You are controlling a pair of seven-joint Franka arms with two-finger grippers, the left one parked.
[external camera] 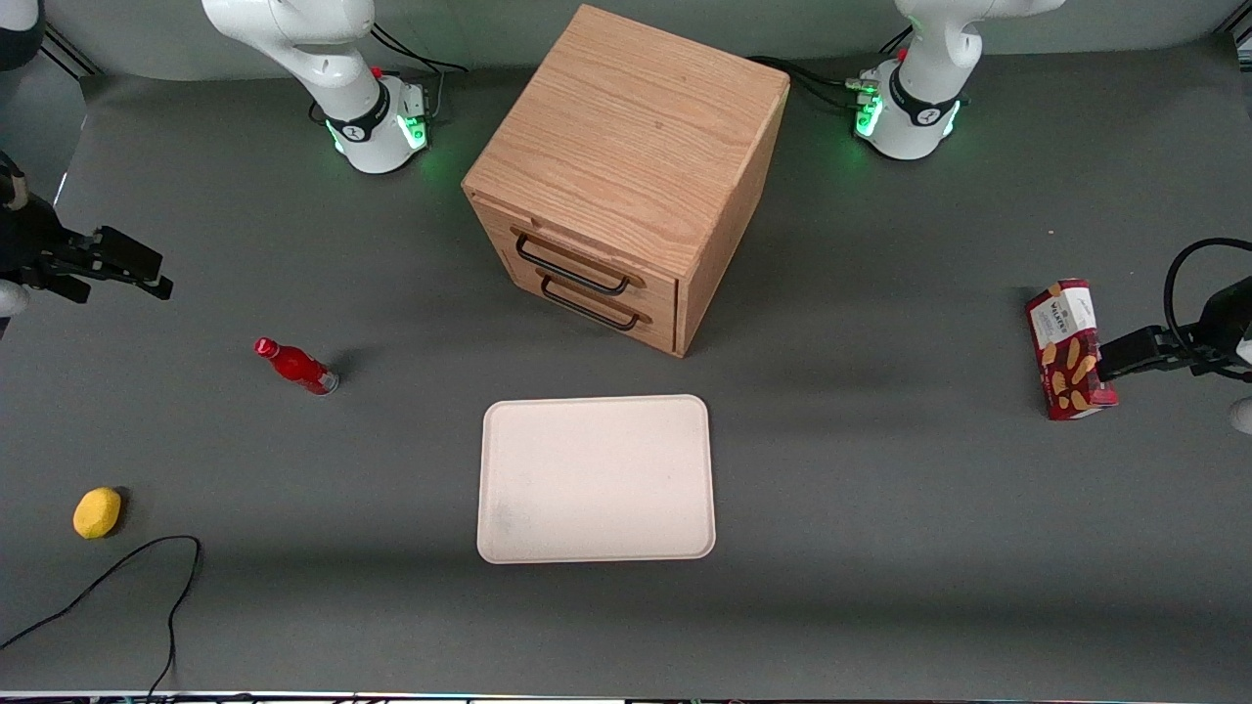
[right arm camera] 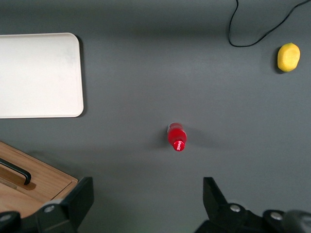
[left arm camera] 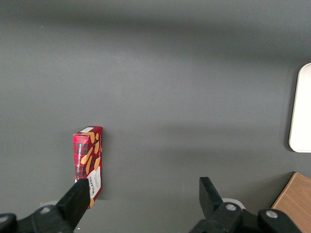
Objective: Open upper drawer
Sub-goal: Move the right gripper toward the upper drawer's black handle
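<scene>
The wooden cabinet (external camera: 626,147) stands in the middle of the table, away from the front camera. Its upper drawer (external camera: 587,256) is shut, with its thin black wire handle (external camera: 572,274) above the lower drawer's handle (external camera: 587,311). My right gripper (external camera: 147,272) hangs above the table toward the working arm's end, well apart from the cabinet, open and empty. In the right wrist view the gripper (right arm camera: 148,191) is spread wide above bare mat, with a corner of the cabinet (right arm camera: 43,187) and one black handle (right arm camera: 17,172) beside one finger.
A white tray (external camera: 597,479) lies nearer the front camera than the cabinet. A red bottle (external camera: 296,366), a yellow lemon (external camera: 97,512) and a black cable (external camera: 117,577) lie toward the working arm's end. A red biscuit box (external camera: 1068,349) lies toward the parked arm's end.
</scene>
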